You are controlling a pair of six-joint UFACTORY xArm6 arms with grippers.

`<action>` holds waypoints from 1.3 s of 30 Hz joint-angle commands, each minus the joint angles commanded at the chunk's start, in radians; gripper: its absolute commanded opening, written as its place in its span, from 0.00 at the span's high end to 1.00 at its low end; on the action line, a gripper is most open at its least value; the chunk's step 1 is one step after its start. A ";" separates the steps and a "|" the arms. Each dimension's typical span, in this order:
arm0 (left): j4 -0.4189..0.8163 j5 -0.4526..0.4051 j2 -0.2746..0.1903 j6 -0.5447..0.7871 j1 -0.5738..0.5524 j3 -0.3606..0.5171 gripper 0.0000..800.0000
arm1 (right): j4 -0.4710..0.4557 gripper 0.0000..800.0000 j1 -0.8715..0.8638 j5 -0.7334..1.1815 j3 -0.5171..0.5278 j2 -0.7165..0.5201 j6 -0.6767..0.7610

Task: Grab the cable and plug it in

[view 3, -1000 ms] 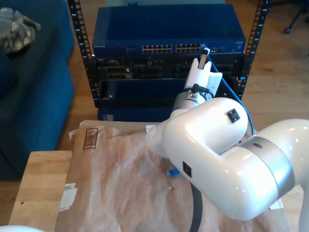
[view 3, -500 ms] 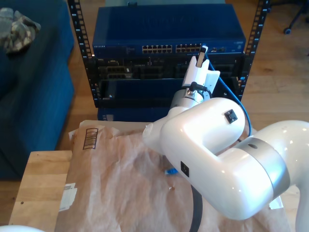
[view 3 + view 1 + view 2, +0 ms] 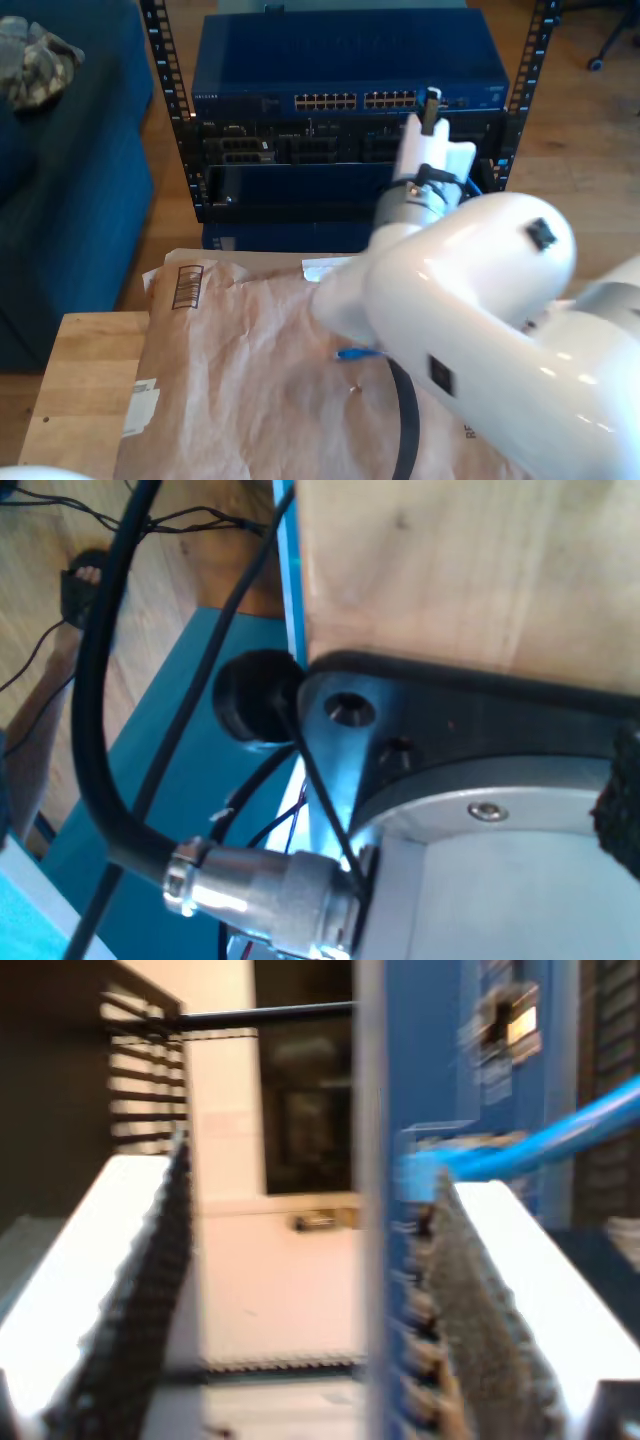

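The cable is thin and bright blue. One stretch of the cable (image 3: 540,1140) runs past one finger of my second gripper (image 3: 310,1170), and its plug (image 3: 420,1175) sits at that fingertip against the blue switch front; blur hides whether it is seated. The fingers stand partly open. In the exterior view my second gripper (image 3: 430,102) is at the port row of the blue switch (image 3: 350,70), toward that view's right. The cable's other end (image 3: 352,352) lies on the brown paper. A dark rough patch (image 3: 622,800) may be a finger pad of my first gripper.
The switch sits in a black rack (image 3: 170,110) above more equipment. Brown paper (image 3: 250,390) covers a wooden table (image 3: 80,390). A blue couch (image 3: 60,200) with a camouflage cloth (image 3: 35,55) is at the exterior view's left. A thick black cable (image 3: 100,730) and metal connector (image 3: 270,895) lie by an arm base.
The second arm swung toward the exterior view's right and its gripper rose to the switch's port row. The blue loop seen beside the arm is now behind it.
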 joint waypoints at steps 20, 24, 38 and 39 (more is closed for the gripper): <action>-0.002 0.000 0.000 -0.002 0.000 0.000 0.00 | -0.654 0.01 -0.942 1.076 0.301 -0.548 -0.620; -0.002 0.000 0.000 -0.002 0.000 0.000 0.00 | -0.891 0.01 -1.132 1.363 0.235 -0.526 -0.620; -0.002 0.000 0.000 0.000 0.000 0.000 0.00 | -1.229 0.01 -1.445 2.038 0.209 -0.634 -0.654; -0.002 0.000 0.000 -0.002 0.000 0.000 0.00 | -1.241 0.01 -1.452 2.073 0.213 -0.646 -0.678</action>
